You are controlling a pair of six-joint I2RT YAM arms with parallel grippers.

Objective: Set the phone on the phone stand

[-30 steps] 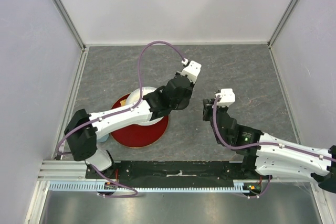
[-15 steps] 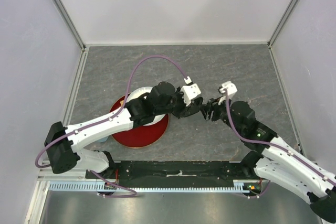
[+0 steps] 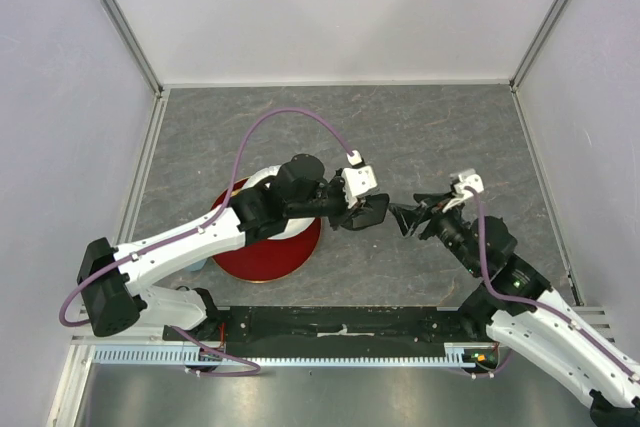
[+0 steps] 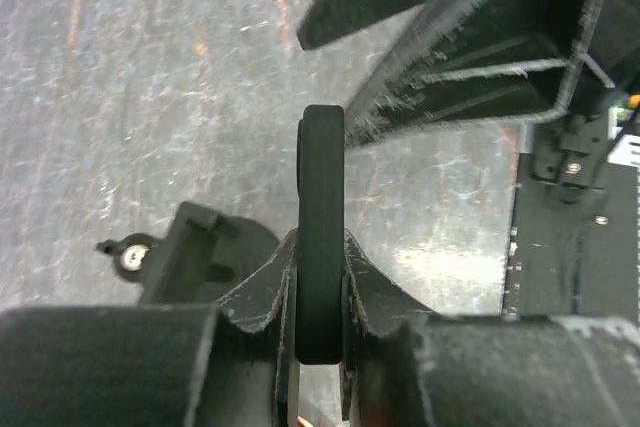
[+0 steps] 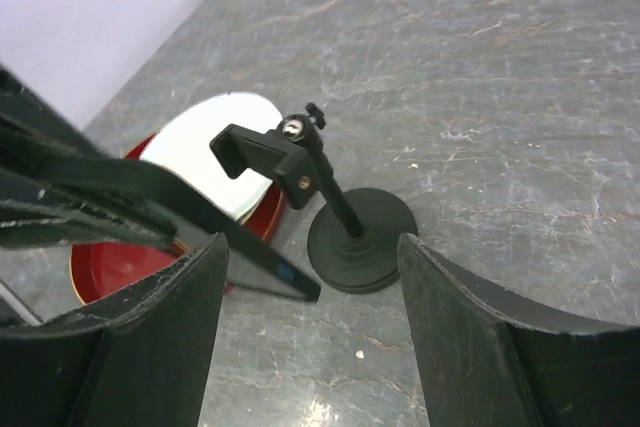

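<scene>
My left end effector (image 3: 366, 212) is clamped on the phone (image 4: 322, 197), with a finger against each flat face, so my left wrist camera sees the slab edge-on, sticking out past the fingers. I hold it off the tabletop (image 3: 430, 137), and it is not yet on the phone stand (image 5: 357, 237). From that camera the stand's cradle and its small knob sit low and to the left of the phone, close by but apart from it.

My left arm reaches across the red plate (image 3: 262, 259) and the white plate (image 3: 262, 181) that lies on it.

The stand is upright on its round base, on bare tabletop just beside the red plate's rim. Its thin post leans a little and the cradle (image 5: 262, 155) tips toward the plates.

My right end effector (image 3: 406, 220) is spread wide and grips nothing. It faces the left one from near at hand, and its two fingers frame the stand in my right wrist camera
</scene>
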